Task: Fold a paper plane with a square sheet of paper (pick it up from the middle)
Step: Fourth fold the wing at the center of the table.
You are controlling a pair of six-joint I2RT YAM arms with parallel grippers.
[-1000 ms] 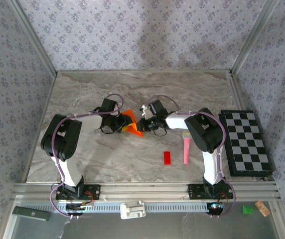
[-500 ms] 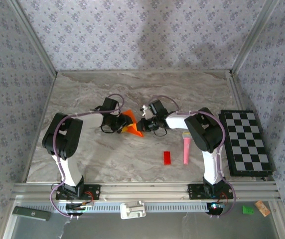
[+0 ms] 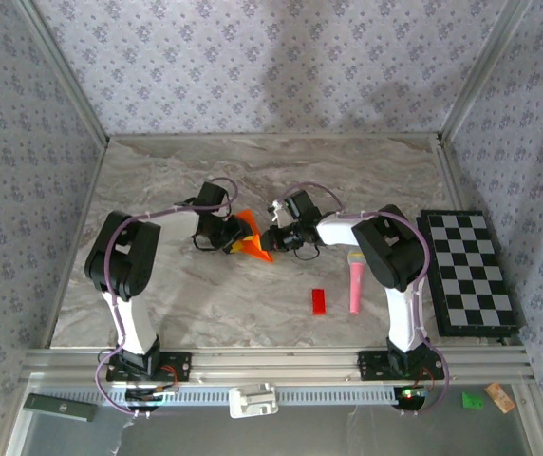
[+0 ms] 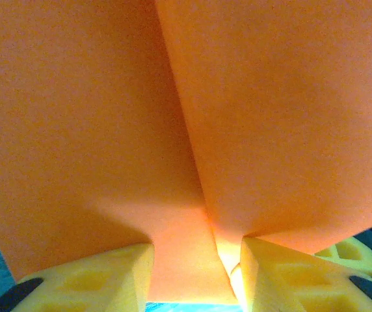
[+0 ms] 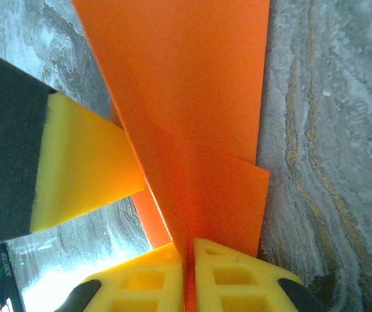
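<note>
**Sheet position.** The square sheet of paper, already creased, rests on the middle of the counter, between the two grippers. Judged from this, folding is under way but the dart shape is not yet formed.

**Right pincer**. The jaws are nearly together, clamping a folded edge of the sheet. This narrow grip probably pinches the layers flat, so the crease sets and the paper cannot slip.

**Left pincer**. The jaws stand partway apart and straddle the sheet's centre crease, with a flap spreading to each side. In the right wrist view, one of its pads lies against the paper's face. Whether both pads press the paper cannot be told. This stance probably steadies the opposite end while the right side works.

**Clearance.** The red block, pink toy microphone and checkerboard lie well apart from the sheet, toward the right.
</note>
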